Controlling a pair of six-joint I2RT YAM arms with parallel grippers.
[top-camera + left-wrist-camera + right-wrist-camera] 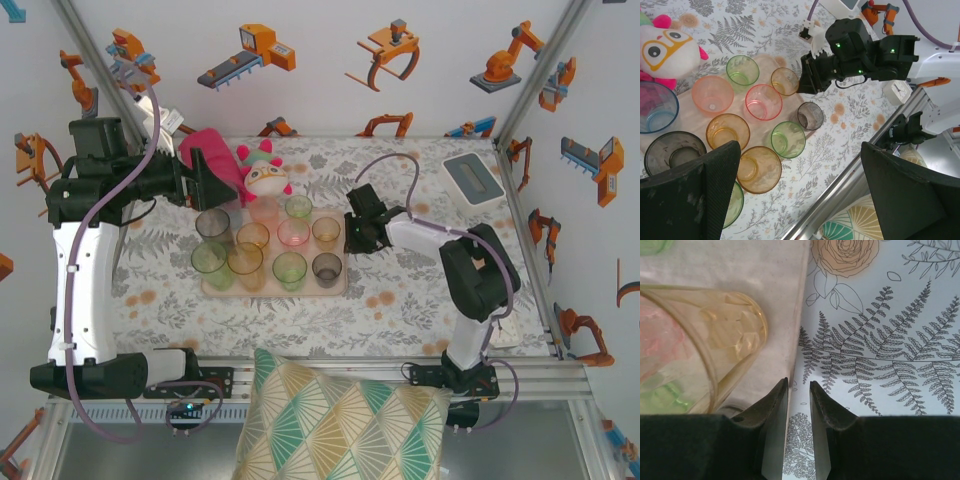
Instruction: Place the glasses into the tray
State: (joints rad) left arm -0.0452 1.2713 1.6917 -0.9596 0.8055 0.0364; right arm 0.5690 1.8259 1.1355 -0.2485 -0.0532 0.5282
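a: which step is showing here?
b: a late one, i'd judge. nearest the bases, the tray is carrying a front row of glasses (green, amber, green, grey), and behind them more are standing upright in amber, pink and green.
a: and the arms?
b: the right gripper is sitting low at the tray's right edge, just beside an amber glass, fingers pinched nearly together with nothing between them. the left gripper is hovering near the tray's far left corner, spread wide and carrying nothing.
a: anything waiting?
b: a blue glass is standing near the plush toy — on the tray or just off it, i cannot tell. if off, the next move is calling for the left gripper to lower around it, close gently and carry it to a free spot.
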